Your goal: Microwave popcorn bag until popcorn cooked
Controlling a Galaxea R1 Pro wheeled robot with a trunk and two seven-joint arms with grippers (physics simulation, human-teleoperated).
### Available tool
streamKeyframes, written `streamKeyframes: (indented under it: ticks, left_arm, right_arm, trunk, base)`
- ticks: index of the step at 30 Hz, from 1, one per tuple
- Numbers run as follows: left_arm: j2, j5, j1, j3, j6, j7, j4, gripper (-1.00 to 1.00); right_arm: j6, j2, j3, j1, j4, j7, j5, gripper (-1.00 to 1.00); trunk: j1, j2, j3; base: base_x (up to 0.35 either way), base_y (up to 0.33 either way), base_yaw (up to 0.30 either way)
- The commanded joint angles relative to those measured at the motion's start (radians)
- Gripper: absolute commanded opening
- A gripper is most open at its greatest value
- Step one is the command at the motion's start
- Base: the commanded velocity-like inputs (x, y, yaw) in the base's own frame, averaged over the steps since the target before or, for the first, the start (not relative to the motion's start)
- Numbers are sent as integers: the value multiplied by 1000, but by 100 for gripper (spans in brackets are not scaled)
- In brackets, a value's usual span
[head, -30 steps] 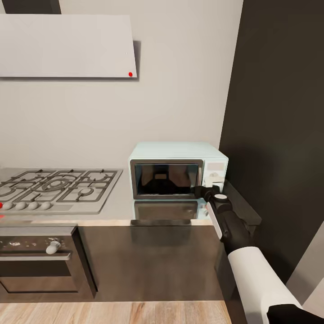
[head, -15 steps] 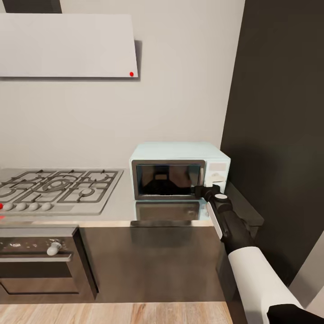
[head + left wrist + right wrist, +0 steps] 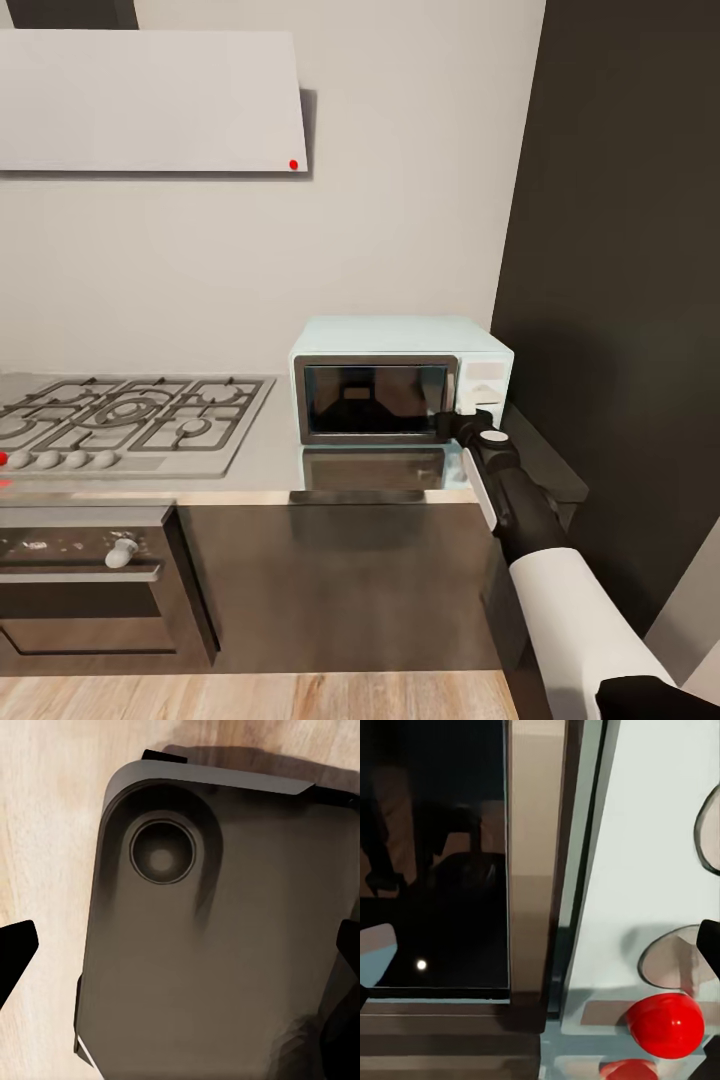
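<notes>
Right pincer point(image 3: 452, 424) at microwave point(image 3: 400, 380) door edge, spread wide, empty

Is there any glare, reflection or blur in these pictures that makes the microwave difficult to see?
Head view: the microwave is sharp; its dark glass door mirrors dim shapes, and the glossy countertop reflects its front. Right wrist view: very close, so the door glass shows murky reflections and one small bright spot; the red button looks soft-edged. Left wrist view: soft shadows on a grey body over wooden floor.
</notes>
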State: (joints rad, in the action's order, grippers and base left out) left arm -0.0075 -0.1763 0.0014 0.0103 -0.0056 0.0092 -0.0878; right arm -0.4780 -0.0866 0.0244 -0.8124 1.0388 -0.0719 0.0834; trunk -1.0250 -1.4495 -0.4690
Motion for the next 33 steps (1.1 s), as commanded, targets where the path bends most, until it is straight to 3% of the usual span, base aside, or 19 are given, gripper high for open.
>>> streamKeyframes:
  ticks: [1, 33]
  left_arm:
    - [0, -6, 0, 0, -1, 1, -1, 100]
    - [0, -5, 0, -1, -1, 0, -1, 100]
  right_arm:
    - [-6, -1, 2, 0, 1, -6, 8, 100]
    - [-5, 5, -6, -1, 3, -16, 6, 100]
  trunk:
    - [0, -1, -1]
    - [0, -1, -1]
  base:
    - [0, 0, 0]
    - [14, 27, 0]
